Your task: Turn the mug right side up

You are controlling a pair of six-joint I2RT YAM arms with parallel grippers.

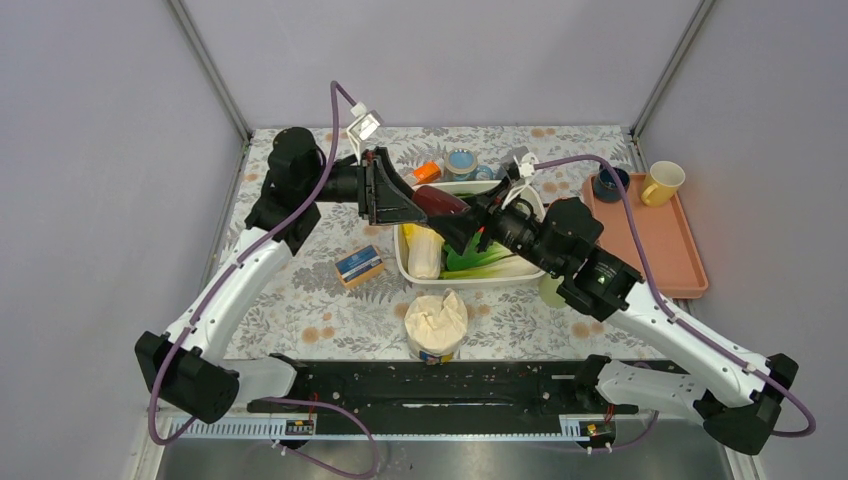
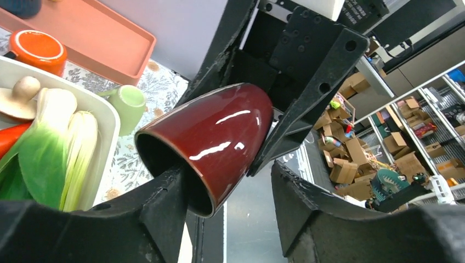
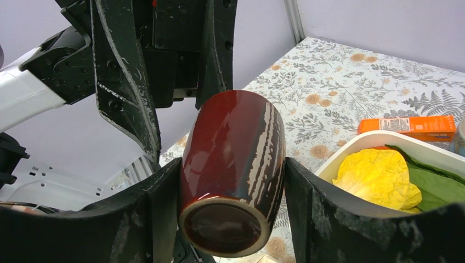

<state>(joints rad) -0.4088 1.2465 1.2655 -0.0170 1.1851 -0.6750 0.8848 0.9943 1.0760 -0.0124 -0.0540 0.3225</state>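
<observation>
A glossy dark red mug (image 1: 440, 203) is held in the air above the white bin, lying on its side. My right gripper (image 1: 468, 224) is shut on the mug near its base; in the right wrist view the fingers press both sides of the mug (image 3: 233, 159) and its base faces the camera. My left gripper (image 1: 405, 205) is open at the mug's mouth. In the left wrist view one finger (image 2: 164, 203) reaches into the mug's (image 2: 219, 137) opening and the other finger (image 2: 307, 203) stands apart from its outer wall.
A white bin (image 1: 405, 265) of vegetables sits under the mug. An orange tray (image 1: 690, 260) at the right holds a yellow mug (image 1: 662, 182) and a blue cup (image 1: 610, 183). A green cup (image 1: 552, 290), a small box (image 1: 359, 266) and a cream bundle (image 1: 436, 322) lie nearby.
</observation>
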